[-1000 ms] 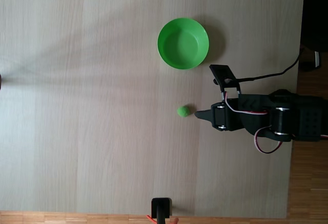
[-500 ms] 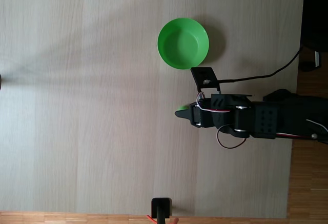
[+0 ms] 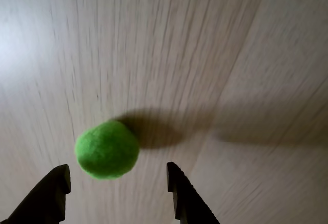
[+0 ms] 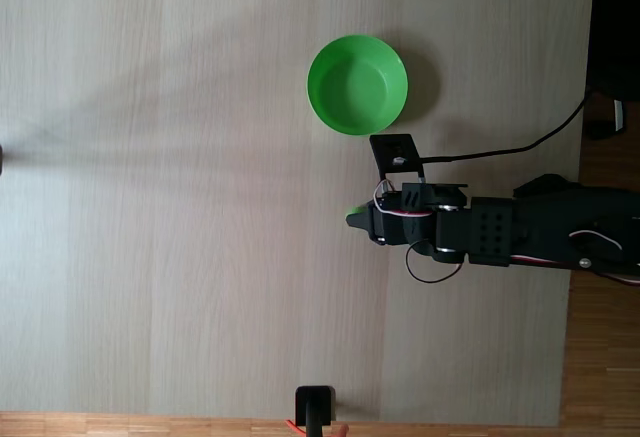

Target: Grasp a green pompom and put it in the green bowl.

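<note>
Straddling the green pompom [image 3: 106, 149] with spread gripper [image 3: 117, 179], nothing held; resting on the wood table [image 3: 215, 55], nearer the left finger [image 3: 51, 193]. Risking nudging it away when closing. Green bowl [image 4: 357, 84] waiting beyond.

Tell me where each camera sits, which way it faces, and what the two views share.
Wrist view: rides on the gripper, facing down at the table; both open jaws frame the green pompom.
Fixed view: above, looking straight down at the table, the green bowl and the arm entering from the right.
Shared: the gripper, the table and the pompom, a sliver in the fixed view.
</note>
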Tool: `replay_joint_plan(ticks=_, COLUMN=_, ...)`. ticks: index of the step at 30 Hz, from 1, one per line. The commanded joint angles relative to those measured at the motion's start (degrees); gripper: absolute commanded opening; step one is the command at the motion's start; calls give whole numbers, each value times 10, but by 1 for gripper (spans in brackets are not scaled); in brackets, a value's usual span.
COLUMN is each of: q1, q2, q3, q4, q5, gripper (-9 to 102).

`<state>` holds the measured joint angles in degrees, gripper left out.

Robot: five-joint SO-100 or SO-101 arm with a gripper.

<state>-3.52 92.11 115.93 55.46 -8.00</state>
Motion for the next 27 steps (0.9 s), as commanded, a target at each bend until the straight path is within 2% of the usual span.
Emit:
replay_joint_plan(ticks=1, q1=0, q2=1, q3=-25, q4=-4, q5=-2, gripper=23)
replay_joint_plan(ticks=27, q1=1, q2=-2, q3=-51, q4=-4, q5=0, gripper=23)
